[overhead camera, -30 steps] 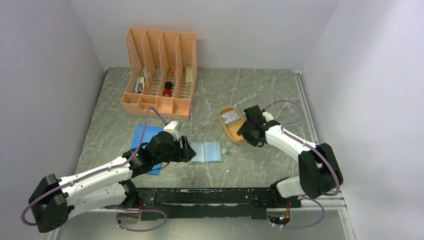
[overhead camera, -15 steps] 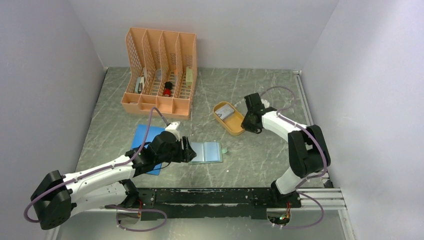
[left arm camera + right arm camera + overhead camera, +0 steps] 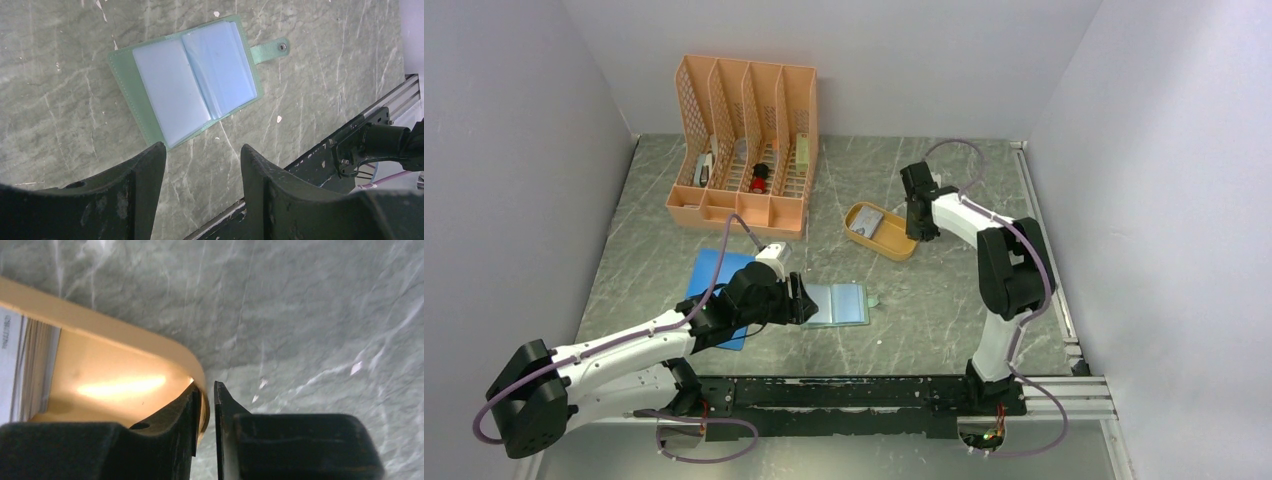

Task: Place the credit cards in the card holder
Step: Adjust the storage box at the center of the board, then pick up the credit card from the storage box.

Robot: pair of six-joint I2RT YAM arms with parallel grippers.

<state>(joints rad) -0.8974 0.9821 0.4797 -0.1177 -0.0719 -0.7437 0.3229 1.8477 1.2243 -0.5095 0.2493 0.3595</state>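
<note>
Credit cards [image 3: 870, 220] in yellow tray [image 3: 899, 251]

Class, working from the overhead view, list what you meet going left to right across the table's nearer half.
Blue pad → left gripper → card holder → yellow tray → right gripper.

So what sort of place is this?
Likely a lab robot test cell: plain walls box in a marble-look table, the arms sit on a metal rail, and the props look staged: file rack, tray.
</note>
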